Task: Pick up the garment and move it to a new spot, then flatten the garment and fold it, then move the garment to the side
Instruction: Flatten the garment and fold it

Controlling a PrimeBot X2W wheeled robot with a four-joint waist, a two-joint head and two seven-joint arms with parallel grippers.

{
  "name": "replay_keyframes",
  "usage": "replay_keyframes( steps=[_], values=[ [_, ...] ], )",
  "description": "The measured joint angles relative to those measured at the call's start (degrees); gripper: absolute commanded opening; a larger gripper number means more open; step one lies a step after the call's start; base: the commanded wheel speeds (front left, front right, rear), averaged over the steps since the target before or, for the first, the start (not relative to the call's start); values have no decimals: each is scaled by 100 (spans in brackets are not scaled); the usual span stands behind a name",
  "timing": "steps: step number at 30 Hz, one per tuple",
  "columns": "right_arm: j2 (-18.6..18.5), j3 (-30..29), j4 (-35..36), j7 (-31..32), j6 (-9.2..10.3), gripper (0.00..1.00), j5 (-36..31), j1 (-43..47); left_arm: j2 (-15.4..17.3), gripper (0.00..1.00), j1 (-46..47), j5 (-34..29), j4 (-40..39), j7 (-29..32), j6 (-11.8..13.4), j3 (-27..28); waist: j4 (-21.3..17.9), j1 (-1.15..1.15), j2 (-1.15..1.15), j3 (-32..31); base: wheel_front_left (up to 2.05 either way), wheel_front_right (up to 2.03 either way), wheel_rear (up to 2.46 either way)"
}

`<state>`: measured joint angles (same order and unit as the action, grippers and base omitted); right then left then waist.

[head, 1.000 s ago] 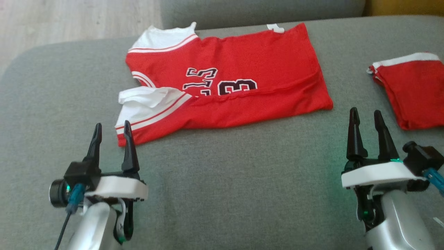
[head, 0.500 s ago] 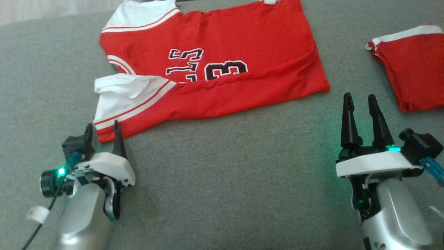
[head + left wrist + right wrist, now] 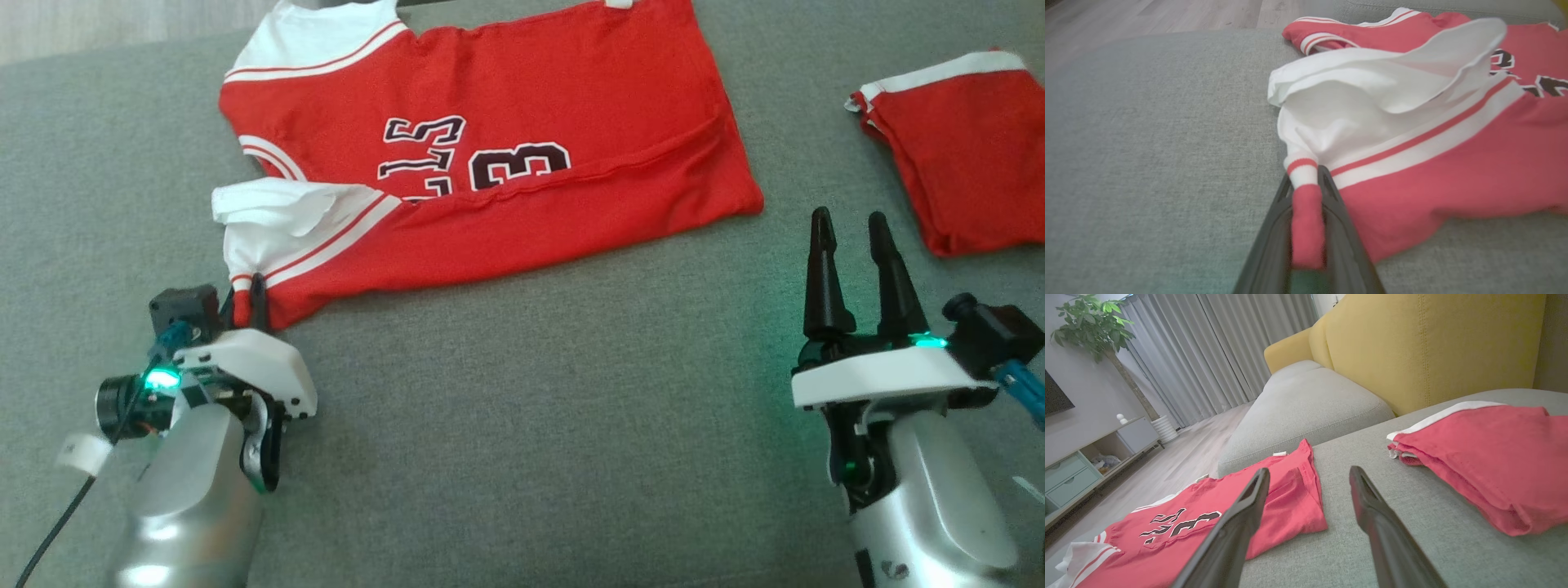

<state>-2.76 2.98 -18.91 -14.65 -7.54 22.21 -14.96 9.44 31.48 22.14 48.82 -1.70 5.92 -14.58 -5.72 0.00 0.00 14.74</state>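
The garment [image 3: 506, 163] is a red jersey with white sleeves and black numbers, lying partly folded on the grey sofa cushion [image 3: 531, 408]. My left gripper [image 3: 245, 296] is at its near left corner. In the left wrist view the gripper [image 3: 1306, 177] is shut on that red hem corner with its white and red stripe, and the garment [image 3: 1453, 171] spreads away to the right. My right gripper [image 3: 849, 224] stands open above bare cushion, right of the garment's near right corner. From the right wrist the garment [image 3: 1229, 514] lies beyond the open right gripper [image 3: 1308, 473].
A second red piece with a white band [image 3: 963, 147] lies folded at the far right, also seen as the folded piece [image 3: 1486, 457]. A yellow sofa back [image 3: 1433, 343] rises behind it. Wooden floor [image 3: 82, 24] lies past the cushion's far left edge.
The head camera tilted down, shifting the picture. My left gripper went down to the garment's near left corner and closed on it. The right gripper stayed open in place.
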Motion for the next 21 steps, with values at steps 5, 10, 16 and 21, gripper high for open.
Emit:
replay_keyframes(
  steps=[5, 10, 16, 21],
  values=[
    [-2, 1, -336, 0, 0, 100, -321, -47, -7, 0, -38, -2, -82, -478, -71, -35, 87, 0, 0, -84, 0, 0, 0],
    [-4, -244, -1198, 245, 0, 100, -917, -577, -48, 0, -20, -104, -588, -1007, -280, -216, 249, 0, 0, -101, 0, 0, 0],
    [-7, -587, -2191, 834, 0, 100, -1504, -1543, -120, 0, -16, -268, -1085, -1155, -330, -425, 467, 0, 0, -53, 0, 0, 0],
    [-10, -955, -3083, 1107, 0, 100, -1998, -2020, -141, 0, -18, -404, -1237, -1157, -396, -632, 634, 0, 0, -2, 0, 0, 0]
  ],
)
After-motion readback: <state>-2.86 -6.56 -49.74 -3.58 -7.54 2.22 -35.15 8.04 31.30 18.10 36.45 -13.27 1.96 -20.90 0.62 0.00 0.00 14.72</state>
